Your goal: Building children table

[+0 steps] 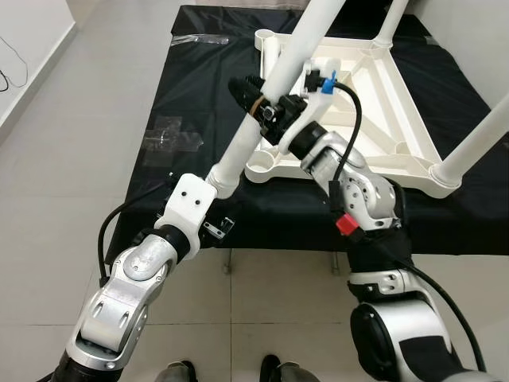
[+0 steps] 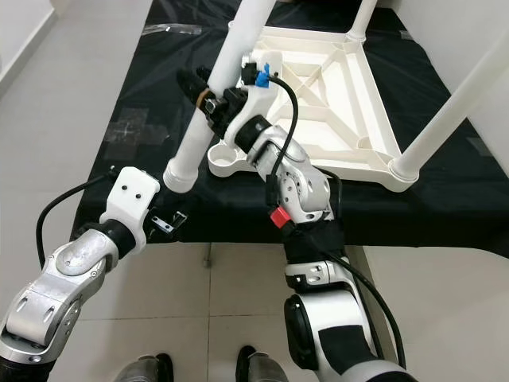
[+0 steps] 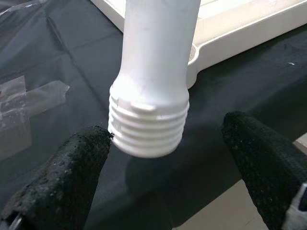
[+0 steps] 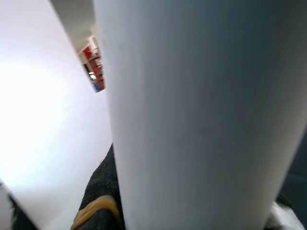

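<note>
White table leg (image 1: 270,95) is slanting up across the scene, its threaded lower end (image 3: 147,129) hanging just above the near edge of the black cloth (image 1: 183,95) that is covering the work surface. Nearest the robot, the left gripper (image 3: 163,158) is sitting right at that threaded end with its two black fingers (image 3: 72,172) spread apart, one on each side of the threads and neither one pressing on them, so this tool is standing open around the tip of the leg. A little farther up the leg, the right gripper (image 1: 253,97) is reaching in from the right side and its black fingers are clamping around the white tube, holding it at its slant; in the right wrist view the tube (image 4: 201,110) is lying close against the camera. Behind the leg, the upturned white tabletop (image 1: 358,103) is lying on the cloth with its ribbed underside facing up and an open corner socket (image 1: 262,165) just beside the leg's lower part. Beyond that, two more white legs, one (image 1: 477,143) at the right corner and one (image 1: 394,20) at the far side, are standing up from the tabletop's corners.
</note>
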Robot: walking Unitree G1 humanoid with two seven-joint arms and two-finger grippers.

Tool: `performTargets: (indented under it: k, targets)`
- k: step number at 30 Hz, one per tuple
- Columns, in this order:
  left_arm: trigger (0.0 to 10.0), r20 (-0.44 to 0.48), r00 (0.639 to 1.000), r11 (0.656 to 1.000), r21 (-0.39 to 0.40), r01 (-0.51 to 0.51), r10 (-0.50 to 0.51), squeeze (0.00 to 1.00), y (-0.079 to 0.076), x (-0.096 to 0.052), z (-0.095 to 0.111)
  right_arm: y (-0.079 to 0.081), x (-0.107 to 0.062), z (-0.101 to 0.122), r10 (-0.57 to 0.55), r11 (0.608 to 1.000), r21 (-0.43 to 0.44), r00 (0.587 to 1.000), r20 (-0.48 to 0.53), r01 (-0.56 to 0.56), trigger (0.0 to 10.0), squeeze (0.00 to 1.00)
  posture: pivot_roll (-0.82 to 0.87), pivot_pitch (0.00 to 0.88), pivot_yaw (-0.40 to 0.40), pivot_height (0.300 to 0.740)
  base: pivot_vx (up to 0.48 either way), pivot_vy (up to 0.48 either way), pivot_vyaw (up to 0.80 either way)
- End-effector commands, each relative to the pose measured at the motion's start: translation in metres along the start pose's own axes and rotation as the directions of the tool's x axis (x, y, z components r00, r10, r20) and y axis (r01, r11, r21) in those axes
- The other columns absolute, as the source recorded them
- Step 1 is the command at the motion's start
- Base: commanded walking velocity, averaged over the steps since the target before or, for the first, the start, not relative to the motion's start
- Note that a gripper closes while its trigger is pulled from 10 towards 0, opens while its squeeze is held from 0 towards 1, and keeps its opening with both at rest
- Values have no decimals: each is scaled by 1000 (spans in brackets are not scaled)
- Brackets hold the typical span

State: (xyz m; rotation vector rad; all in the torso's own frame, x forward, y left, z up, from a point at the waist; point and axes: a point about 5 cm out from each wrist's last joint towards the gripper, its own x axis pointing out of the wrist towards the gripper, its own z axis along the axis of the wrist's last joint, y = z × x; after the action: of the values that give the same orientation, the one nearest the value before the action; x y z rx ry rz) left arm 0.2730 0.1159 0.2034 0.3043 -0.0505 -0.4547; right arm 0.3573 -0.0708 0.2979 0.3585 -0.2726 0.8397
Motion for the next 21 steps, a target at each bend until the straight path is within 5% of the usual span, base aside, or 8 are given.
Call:
performTargets:
  k: [1, 21]
  targets:
    - [10000, -31, 1000, 1000, 14, 0, 1, 0, 2, -1, -7, 8, 1, 1, 47, 999, 1, 999, 3, -47, 10000, 0, 125, 176, -51, 740, 0, 0, 0]
    - [10000, -60, 998, 999, 34, 16, -14, 0, 3, 3, -18, 37, -8, -12, 196, 978, 88, 979, -63, -190, 10000, 0, 113, 178, -51, 740, 0, 0, 0]
